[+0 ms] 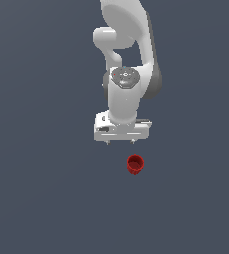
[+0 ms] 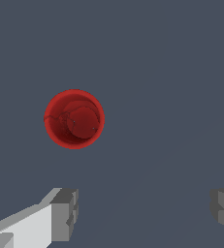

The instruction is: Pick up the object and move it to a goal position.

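White two-fingered end effector [image 1: 121,142] hangs pointing straight down from the glossy white Franka arm [image 1: 128,54], its fingers spread wide with nothing between them. In the exterior view only two short dark fingertips [image 1: 109,143] poke out under the wide white hand block, one toward the exterior view's left and one toward its right. The wrist view shows the same: a grey pad on a white finger [image 2: 65,214] at one side and a second grey pad at the far edge, well apart, bare surface in between.

Small red cup-like cylinder with a hollow top [image 1: 135,164] stands upright on the flat dark blue-grey table [image 1: 41,188], open mouth facing up. It sits below the end effector in the exterior view and a bit toward the exterior view's right, roughly under the right-hand fingertip rather than centred between the two. Not touching: a clear gap separates the fingertips from the cup rim.

From the wrist view the red cup [image 2: 74,118] is seen from directly above (round rim, darker inside, lighter base visible). It lies outside the span between the fingers, nearer the white finger than the other one, free of both pads.
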### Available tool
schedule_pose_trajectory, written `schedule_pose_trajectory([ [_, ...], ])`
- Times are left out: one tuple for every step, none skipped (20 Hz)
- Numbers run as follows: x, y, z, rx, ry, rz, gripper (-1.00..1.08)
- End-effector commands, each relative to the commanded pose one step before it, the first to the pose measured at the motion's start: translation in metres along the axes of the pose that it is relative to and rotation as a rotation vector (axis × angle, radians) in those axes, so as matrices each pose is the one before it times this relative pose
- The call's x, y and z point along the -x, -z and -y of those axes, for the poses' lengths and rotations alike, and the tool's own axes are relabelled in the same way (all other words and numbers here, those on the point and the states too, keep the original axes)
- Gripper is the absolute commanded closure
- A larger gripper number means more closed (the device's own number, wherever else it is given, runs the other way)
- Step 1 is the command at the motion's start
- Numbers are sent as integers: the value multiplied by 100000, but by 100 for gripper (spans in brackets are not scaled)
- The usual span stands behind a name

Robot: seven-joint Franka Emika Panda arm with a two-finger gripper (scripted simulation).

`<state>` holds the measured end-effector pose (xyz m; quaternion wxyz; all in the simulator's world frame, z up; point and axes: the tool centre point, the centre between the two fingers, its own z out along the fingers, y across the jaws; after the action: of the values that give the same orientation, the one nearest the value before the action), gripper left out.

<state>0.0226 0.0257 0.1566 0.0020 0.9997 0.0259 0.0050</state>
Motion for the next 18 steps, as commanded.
schedule_pose_trajectory([
  [-894, -799, 938, -26, 464, 184, -92],
  [-416, -376, 430, -14, 184, 63, -92],
  [-436, -411, 467, -19, 195, 68, -92],
  [-453, -446, 503, -25, 204, 73, -92],
  [-431, -444, 495, -28, 193, 70, -92],
  [-393, -424, 469, -31, 181, 68, -92],
  [-356, -399, 434, -31, 155, 60, -92],
  [-322, -378, 414, -34, 154, 61, -92],
  [-288, -348, 373, -30, 125, 51, -92],
  [-258, -325, 351, -33, 124, 52, -92],
  [-228, -291, 303, -25, 87, 37, -92],
  [-200, -265, 279, -26, 86, 38, -92],
  [-173, -239, 254, -27, 86, 38, -92],
  [-148, -205, 212, -20, 60, 27, -92],
  [-123, -177, 186, -20, 60, 28, -92],
  [-100, -149, 160, -21, 60, 28, -92],
  [-76, -102, 94, 0, 0, 0, -92],
  [-55, -92, 106, -22, 59, 28, -92],
])
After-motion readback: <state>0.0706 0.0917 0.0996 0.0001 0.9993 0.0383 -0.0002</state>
